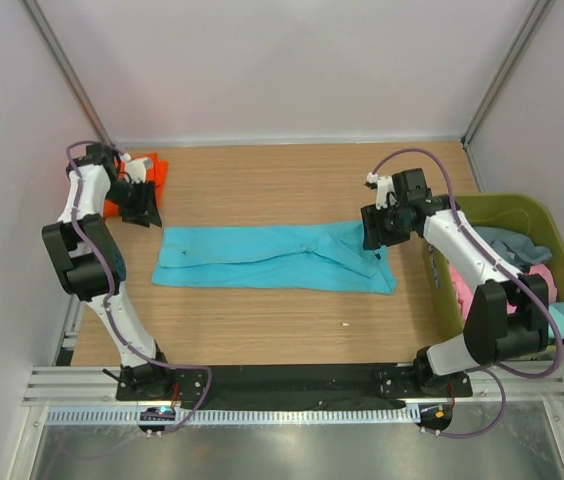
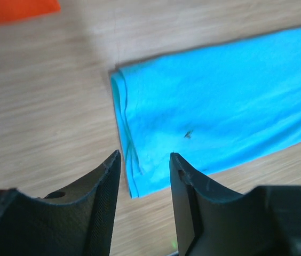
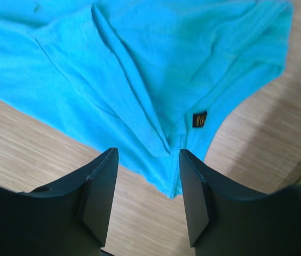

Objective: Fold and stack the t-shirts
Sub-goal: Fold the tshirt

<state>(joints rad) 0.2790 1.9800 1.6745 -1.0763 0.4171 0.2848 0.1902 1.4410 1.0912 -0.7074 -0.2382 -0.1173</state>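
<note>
Wooden worktop [image 1: 262, 320], pale walls [image 1: 282, 70] on three sides.

Item 1: turquoise shirt [image 1: 262, 260]. Lies flat as a long narrow strip, with its long axis running from the left jaws straight across to the right jaws. The doubled edges suggest it is already folded lengthwise.

Left jaws: parted, holding nothing, poised above the strip's left short edge. The near corner of that edge lies just ahead of the gap.

Right jaws: parted, likewise empty, poised above the strip's right end. The neck label [image 3: 199, 119] sits just beyond the gap.

Reach: each arm is nearest its own end of the strip, and neither is better placed for the middle.

Judgement: the next fold probably runs end to end along that long axis, each end being gripped where the jaws now stand.

Item 2: orange shirt [image 1: 152, 170]. Folded, close beside the left jaws on the side away from the strip.

Item 3: bin [image 1: 492, 200]. Outboard of the right jaws, with more shirts [image 1: 512, 248] heaped loose inside.
</note>
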